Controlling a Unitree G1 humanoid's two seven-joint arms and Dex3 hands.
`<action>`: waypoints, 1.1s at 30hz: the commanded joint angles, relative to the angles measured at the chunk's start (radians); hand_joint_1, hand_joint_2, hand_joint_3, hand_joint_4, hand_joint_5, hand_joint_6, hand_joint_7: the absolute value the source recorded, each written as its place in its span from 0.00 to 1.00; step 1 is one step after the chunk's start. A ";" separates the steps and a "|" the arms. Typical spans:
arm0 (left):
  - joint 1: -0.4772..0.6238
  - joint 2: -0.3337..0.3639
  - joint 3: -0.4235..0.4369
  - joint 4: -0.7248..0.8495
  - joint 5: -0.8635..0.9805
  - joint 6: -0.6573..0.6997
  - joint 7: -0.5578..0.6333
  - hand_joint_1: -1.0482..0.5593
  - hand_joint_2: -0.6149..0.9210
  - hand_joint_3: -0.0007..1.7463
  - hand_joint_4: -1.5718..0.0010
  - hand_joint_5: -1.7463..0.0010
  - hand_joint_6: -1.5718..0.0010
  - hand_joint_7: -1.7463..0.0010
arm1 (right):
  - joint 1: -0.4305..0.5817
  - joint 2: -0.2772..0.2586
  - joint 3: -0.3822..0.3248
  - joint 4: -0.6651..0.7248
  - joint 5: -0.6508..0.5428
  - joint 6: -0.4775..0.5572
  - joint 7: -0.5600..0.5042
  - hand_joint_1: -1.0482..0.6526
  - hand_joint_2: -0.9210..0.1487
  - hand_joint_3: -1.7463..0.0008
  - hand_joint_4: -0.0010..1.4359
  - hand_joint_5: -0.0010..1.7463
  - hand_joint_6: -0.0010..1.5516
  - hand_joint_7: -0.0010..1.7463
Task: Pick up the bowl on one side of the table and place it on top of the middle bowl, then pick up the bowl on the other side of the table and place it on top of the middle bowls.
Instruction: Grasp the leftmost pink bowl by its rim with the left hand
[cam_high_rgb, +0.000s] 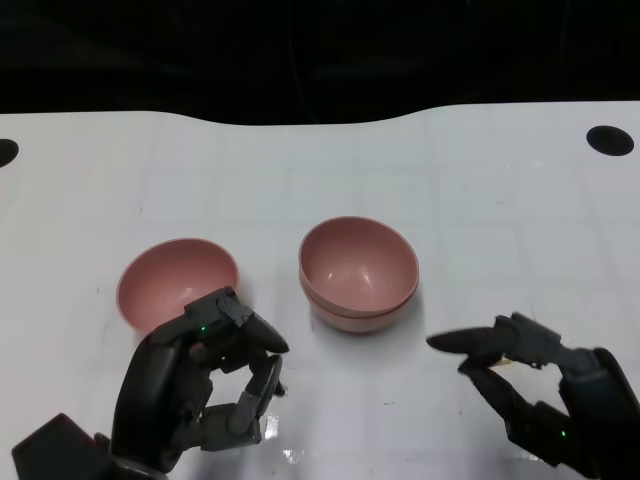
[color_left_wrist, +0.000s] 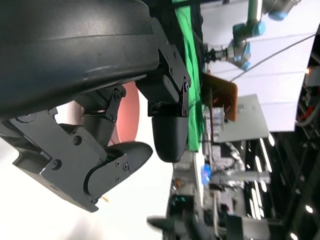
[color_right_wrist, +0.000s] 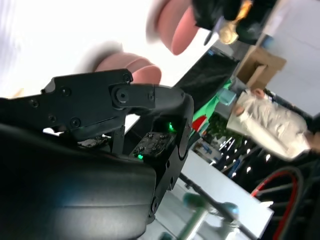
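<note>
A pink bowl (cam_high_rgb: 178, 280) sits on the left of the white table (cam_high_rgb: 480, 200). In the middle stands a pink bowl (cam_high_rgb: 358, 262) nested in a second pink bowl (cam_high_rgb: 352, 318). My left hand (cam_high_rgb: 205, 385) is just in front of the left bowl, fingers curved with a gap between thumb and fingers, holding nothing. The left wrist view shows the stack behind the fingers (color_left_wrist: 167, 132). My right hand (cam_high_rgb: 525, 385) hovers front right of the stack, fingers stretched toward it, empty. The right wrist view is blurred and shows the stack (color_right_wrist: 131, 67) and the left bowl (color_right_wrist: 175, 25).
A round black hole (cam_high_rgb: 610, 140) marks the table's back right corner and another (cam_high_rgb: 5, 152) the left edge. The table's far edge (cam_high_rgb: 320, 118) borders darkness.
</note>
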 joint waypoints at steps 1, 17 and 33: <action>-0.007 0.017 0.015 -0.026 0.038 -0.021 0.043 0.51 0.78 0.51 0.63 0.17 0.64 0.40 | 0.026 0.021 -0.030 -0.018 0.044 0.014 0.016 0.55 0.29 0.50 0.46 0.82 0.47 0.57; -0.052 0.239 0.047 -0.179 0.417 0.054 0.156 0.37 1.00 0.02 0.86 0.53 0.75 0.90 | 0.057 0.101 -0.086 -0.027 0.110 0.166 0.083 0.57 0.54 0.12 0.65 1.00 0.52 0.87; -0.153 0.417 -0.072 -0.245 1.037 0.314 0.291 0.30 0.97 0.00 0.82 0.65 0.74 0.99 | 0.052 0.126 -0.089 -0.050 0.088 0.235 0.086 0.57 0.58 0.09 0.66 1.00 0.52 0.89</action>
